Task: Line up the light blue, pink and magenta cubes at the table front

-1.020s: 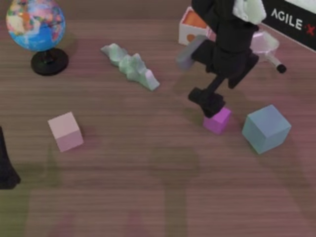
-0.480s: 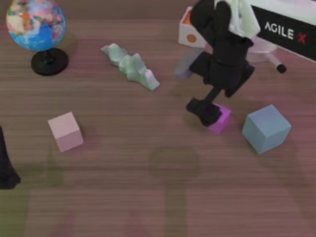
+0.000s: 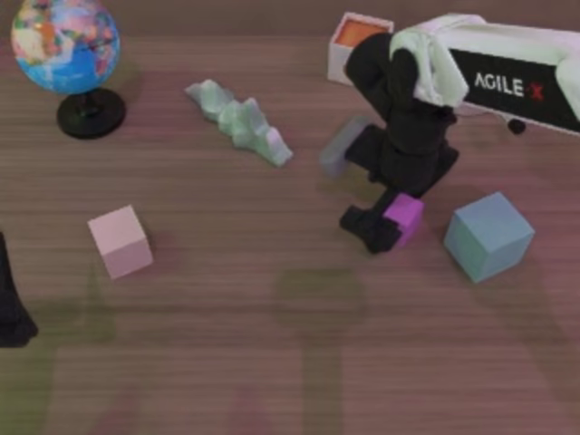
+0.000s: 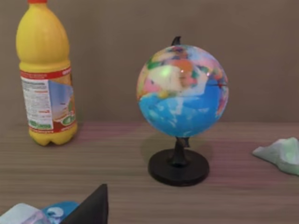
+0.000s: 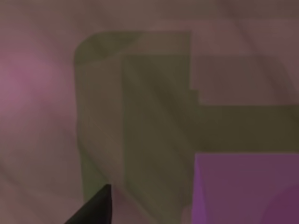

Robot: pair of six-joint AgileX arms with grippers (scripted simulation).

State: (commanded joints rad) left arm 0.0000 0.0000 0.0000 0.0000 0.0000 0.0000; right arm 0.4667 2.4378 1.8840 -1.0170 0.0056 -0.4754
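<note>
The small magenta cube (image 3: 405, 212) lies right of the table's middle, partly under my right gripper (image 3: 379, 227). The gripper is open and low over the cube's left side. In the right wrist view the magenta cube (image 5: 245, 189) fills one corner, and one dark fingertip (image 5: 97, 206) stands well clear of it. The large light blue cube (image 3: 488, 236) rests just to the right of the magenta one. The pale pink cube (image 3: 120, 240) sits far to the left. My left gripper (image 3: 11, 313) is parked at the left edge, open and holding nothing.
A globe (image 3: 65, 45) stands at the back left, with a yellow bottle (image 4: 44, 74) beside it in the left wrist view. A crumpled green-white object (image 3: 240, 122) and a white box with orange inside (image 3: 356, 41) lie farther back.
My right arm has swung and come down lower around the magenta cube, with the fingers now at its left side. The cubes stay about where they were.
</note>
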